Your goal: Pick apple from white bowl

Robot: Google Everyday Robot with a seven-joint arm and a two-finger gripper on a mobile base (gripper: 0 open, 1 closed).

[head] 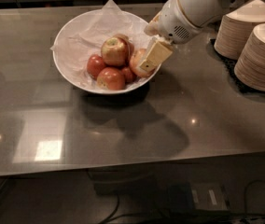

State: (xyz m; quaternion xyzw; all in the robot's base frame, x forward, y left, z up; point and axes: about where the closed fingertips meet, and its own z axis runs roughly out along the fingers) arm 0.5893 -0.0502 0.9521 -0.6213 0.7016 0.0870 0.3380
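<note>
The white bowl [63,69] stands on the grey counter at the back left, lined with crinkled white paper and holding several apples. The apple [136,60], large and pinkish-red with a pale blush, lies against the bowl's right rim. My gripper [153,58], tan under a white wrist, reaches in from the upper right and is still open above this apple, covering part of it. Another large apple [114,50] with a yellow-green stem hollow sits on top of the pile to the left.
Smaller dark red apples [110,78] lie at the front of the bowl. Two stacks of beige paper bowls [262,55] stand on a black mat [225,59] at the right. The grey counter [123,134] extends toward its front edge.
</note>
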